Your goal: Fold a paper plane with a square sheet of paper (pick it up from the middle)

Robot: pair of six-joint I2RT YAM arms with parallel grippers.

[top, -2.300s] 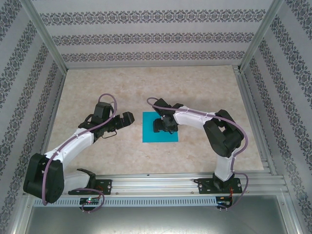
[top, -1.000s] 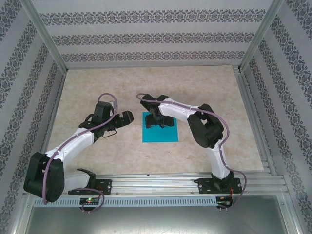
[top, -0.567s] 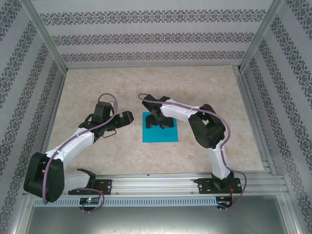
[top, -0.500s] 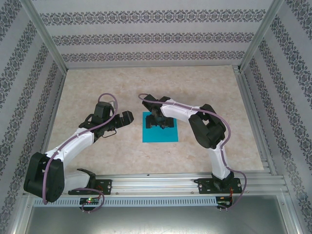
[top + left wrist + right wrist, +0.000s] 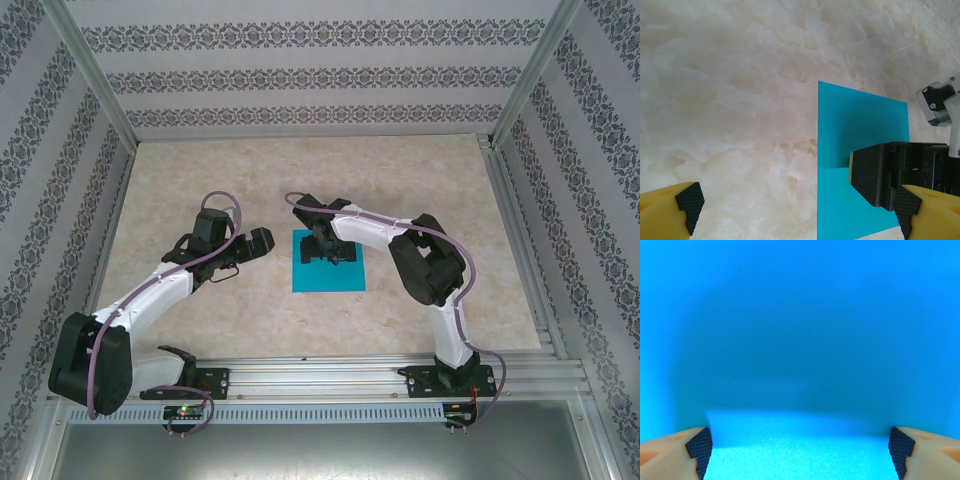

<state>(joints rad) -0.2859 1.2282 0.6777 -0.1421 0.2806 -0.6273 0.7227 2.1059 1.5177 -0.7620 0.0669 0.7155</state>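
**Flat teal sheet under the spread right gripper**

The square sheet of paper [image 5: 325, 278] lies flat and unfolded near the middle of the surface [image 5: 200, 170], a little towards the near side. Its outline is close to square, so no long axis stands out. Its edges run roughly in line with the near rail [image 5: 330, 372] and the side frames, and no corner points at either arm. In the left wrist view the sheet [image 5: 860, 125] shows a straight left edge and a sharp far-left corner against the pale marbled top.

The right gripper [image 5: 330, 253] is down over the far half of the sheet. In its own camera the gripper [image 5: 800, 445] has its two dark pads [image 5: 699, 445] far apart, one at each side of the frame. Teal paper [image 5: 800, 330] lies smooth between them under a soft shadow, and nothing is pinched.

The left gripper [image 5: 262, 241] hangs just beside the sheet's left edge, apart from it. Its jaws are spread wide and hold nothing [image 5: 799, 207]. Between its fingertips [image 5: 690, 200] lie bare surface and the sheet's left part.

Patterned wallpaper [image 5: 320, 75] lines the enclosure around the surface
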